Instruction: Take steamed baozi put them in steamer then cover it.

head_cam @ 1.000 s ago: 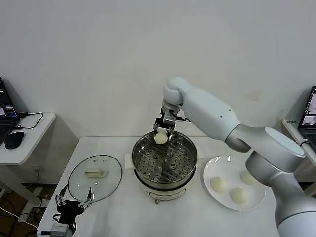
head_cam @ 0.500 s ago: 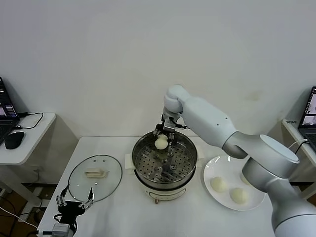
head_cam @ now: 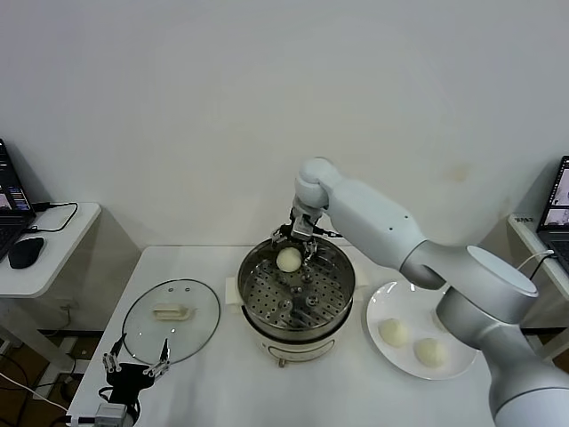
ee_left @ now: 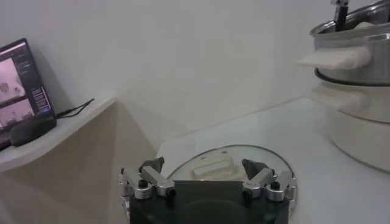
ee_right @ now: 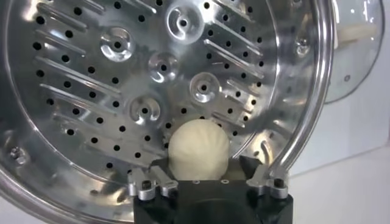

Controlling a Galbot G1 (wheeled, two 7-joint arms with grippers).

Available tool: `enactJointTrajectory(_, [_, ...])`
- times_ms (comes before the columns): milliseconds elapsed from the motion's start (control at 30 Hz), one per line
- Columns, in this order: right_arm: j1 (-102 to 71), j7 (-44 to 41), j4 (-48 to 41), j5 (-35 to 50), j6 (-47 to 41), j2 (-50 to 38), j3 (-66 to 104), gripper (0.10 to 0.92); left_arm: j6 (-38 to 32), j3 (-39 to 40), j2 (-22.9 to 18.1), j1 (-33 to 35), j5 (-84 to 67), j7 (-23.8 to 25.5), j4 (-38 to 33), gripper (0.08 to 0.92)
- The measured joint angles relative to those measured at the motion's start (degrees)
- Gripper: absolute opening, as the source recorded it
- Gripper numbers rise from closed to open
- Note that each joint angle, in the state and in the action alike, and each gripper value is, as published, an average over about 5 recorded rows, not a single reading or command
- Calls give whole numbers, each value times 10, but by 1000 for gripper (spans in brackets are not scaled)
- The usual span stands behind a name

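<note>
Buns are soft, light, easily dented; judging by shape, best gripped across the widest part with minimal squeeze, no pinching the top. Right tool (head_cam: pixel 291 242) sits over the far rim of the steamer (head_cam: pixel 296 289), roughly 12 o'clock on the basket. Its fingers are spread wide apart, wider than the baozi (ee_right: pixel 198 148) between them; in the right wrist view the bun appears to rest on the perforated floor close to the wall, with gaps either side, so it looks released, not clamped. Contact at the pads can't be ruled out fully. Three more buns (head_cam: pixel 393 333) on the plate (head_cam: pixel 457 366) at 3 o'clock of the steamer; one is mostly hidden behind the right arm. Glass lid (head_cam: pixel 171 319) lies flat on the tabletop at 9 o'clock. Left tool (ee_left: pixel 206 181) is parked near the lid's near edge, fingers spread, holding nothing.
</note>
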Motion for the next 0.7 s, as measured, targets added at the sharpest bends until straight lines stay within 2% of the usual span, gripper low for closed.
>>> enactJointTrajectory(367, [48, -45, 58, 133, -116, -66, 14, 823, 1, 4, 9, -2, 0, 6, 3, 823])
enactJointTrajectory(700, [78, -56, 141, 232, -303, -188, 4, 823, 4, 10, 13, -2, -4, 11, -4, 823])
